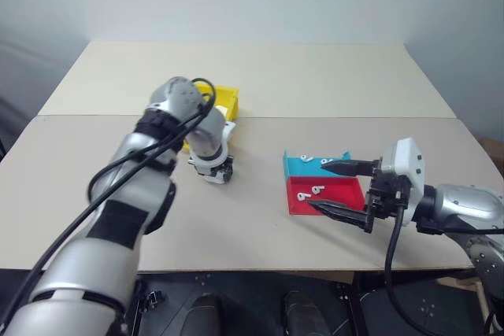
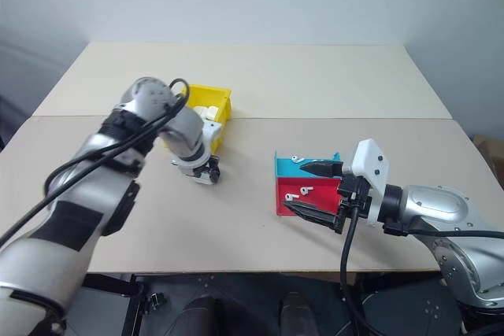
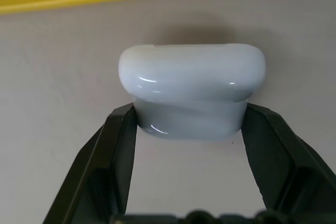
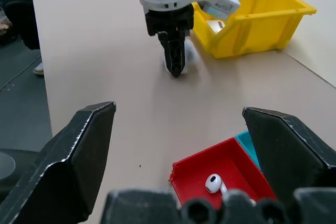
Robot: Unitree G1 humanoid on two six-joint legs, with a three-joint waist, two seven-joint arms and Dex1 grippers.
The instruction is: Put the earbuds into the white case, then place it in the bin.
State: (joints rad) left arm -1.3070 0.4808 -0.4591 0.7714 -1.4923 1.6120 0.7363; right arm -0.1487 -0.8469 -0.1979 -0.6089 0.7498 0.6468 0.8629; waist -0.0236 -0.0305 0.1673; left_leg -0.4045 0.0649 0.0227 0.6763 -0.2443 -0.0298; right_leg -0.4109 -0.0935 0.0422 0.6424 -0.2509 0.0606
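The white case [image 3: 191, 90] rests on the table just in front of the yellow bin [image 1: 225, 105]. My left gripper [image 1: 220, 173] points down and is shut on the case, a black finger pressed against each side. Several tiny white earbuds lie in a red-and-blue tray: two in the red half and two in the blue half. My right gripper [image 1: 317, 186] hovers open at the tray's right side, its fingers spread over it and nothing between them.
The red-and-blue tray [image 1: 340, 188] sits right of centre on the beige table [image 1: 260, 226]. The yellow bin holds some white objects [image 2: 203, 109]. A seam crosses the table behind the bin.
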